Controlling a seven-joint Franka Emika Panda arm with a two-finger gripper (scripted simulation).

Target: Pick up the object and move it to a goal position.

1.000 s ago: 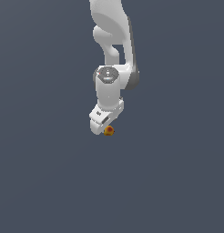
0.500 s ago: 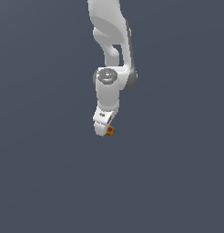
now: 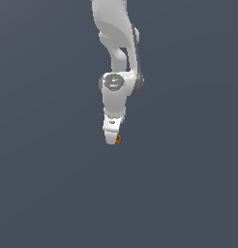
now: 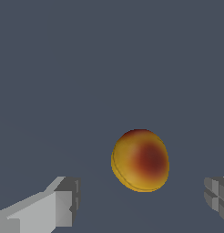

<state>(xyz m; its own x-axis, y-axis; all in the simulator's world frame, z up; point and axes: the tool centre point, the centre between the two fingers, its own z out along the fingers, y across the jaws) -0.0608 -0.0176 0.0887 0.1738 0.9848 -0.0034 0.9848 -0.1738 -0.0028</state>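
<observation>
The object [image 4: 140, 160] is a small round orange-yellow ball with a reddish patch, lying on the dark grey floor. In the wrist view it sits in the gap between my two fingers [image 4: 59, 205], touching neither. My white gripper [image 4: 141, 202] is open around it. In the exterior view the arm points down and the gripper [image 3: 112, 139] covers most of the ball [image 3: 118, 140]; only an orange sliver shows at its right edge.
The plain dark grey floor [image 3: 53, 184] fills both views. Nothing else stands on it.
The gripper has turned and come down over the ball. The ball was plainly visible below the gripper before; now it is mostly hidden behind it.
</observation>
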